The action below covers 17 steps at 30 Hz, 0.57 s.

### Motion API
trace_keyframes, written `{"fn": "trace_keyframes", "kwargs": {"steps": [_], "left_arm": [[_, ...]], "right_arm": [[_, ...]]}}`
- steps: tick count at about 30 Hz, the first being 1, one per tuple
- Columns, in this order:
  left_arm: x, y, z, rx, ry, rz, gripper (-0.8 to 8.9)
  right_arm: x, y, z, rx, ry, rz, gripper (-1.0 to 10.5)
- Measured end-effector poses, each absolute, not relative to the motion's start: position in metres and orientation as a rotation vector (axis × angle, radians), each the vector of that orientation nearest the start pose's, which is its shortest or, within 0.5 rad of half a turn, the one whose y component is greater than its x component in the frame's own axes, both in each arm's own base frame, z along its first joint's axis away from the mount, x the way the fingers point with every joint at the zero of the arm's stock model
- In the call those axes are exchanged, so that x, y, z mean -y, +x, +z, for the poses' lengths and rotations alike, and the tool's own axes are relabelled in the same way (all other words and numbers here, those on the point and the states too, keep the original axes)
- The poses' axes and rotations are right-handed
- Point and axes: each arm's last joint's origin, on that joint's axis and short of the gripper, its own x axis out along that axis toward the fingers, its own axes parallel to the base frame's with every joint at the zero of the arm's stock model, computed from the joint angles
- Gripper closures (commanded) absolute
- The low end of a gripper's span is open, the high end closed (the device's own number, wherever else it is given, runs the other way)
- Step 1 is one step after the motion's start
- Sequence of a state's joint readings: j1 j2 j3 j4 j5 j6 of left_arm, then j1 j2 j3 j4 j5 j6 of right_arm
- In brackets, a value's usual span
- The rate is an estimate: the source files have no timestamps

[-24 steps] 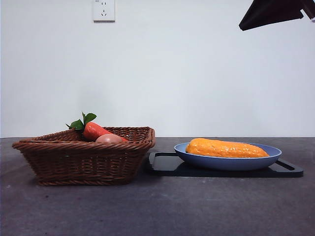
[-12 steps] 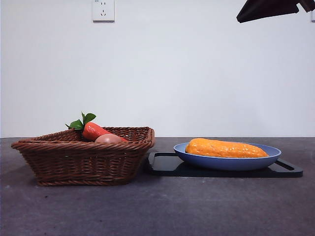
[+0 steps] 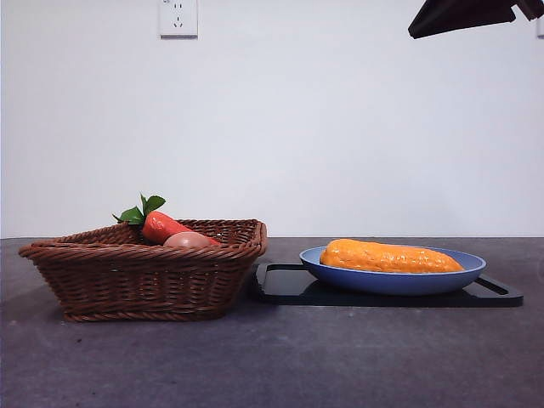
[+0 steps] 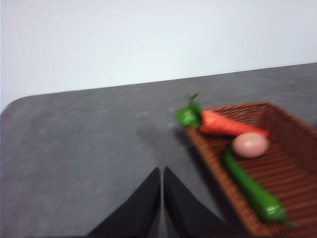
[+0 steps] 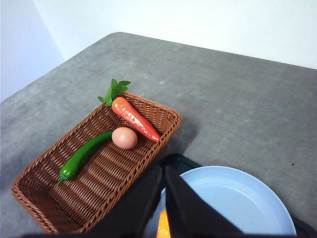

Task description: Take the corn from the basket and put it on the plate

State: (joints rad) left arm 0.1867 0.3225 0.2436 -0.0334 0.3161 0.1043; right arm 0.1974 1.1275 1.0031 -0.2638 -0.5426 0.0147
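The orange-yellow corn [image 3: 391, 257] lies lengthwise in the blue plate [image 3: 393, 281], right of the brown wicker basket [image 3: 144, 276]. My right gripper [image 5: 163, 171] is shut and empty. It hangs high above the near edge of the plate [image 5: 237, 198], and only a sliver of the corn [image 5: 162, 225] shows beside its jaws. A black arm tip [image 3: 463, 15] shows at the top right corner of the front view. My left gripper [image 4: 162, 171] is shut and empty over bare table beside the basket [image 4: 277, 163].
The plate rests on a flat black tray [image 3: 289, 285]. Inside the basket lie a red carrot with green leaves [image 5: 133, 116], a pinkish egg-like item [image 5: 124, 138] and a green pepper [image 5: 81, 154]. A wall outlet [image 3: 178, 17] sits high on the white wall.
The black arm tip at the top right has risen slightly since a second ago. The corn, plate and basket stay where they were.
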Motion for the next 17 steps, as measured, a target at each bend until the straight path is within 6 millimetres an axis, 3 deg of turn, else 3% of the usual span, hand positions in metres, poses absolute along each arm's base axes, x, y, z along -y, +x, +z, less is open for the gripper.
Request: {"fn": "trace_keyframes", "kwargs": {"steps": [8, 17], "left_arm": [[-0.015, 0.102, 0.183, -0.133, 0.045, 0.026, 8.06], [-0.014, 0.096, 0.156, -0.186, 0.023, 0.030, 8.06]], "right_arm": [[-0.062, 0.235, 0.336, -0.397, 0.082, 0.728, 9.4], [-0.062, 0.235, 0.336, -0.397, 0.082, 0.728, 9.4]]}}
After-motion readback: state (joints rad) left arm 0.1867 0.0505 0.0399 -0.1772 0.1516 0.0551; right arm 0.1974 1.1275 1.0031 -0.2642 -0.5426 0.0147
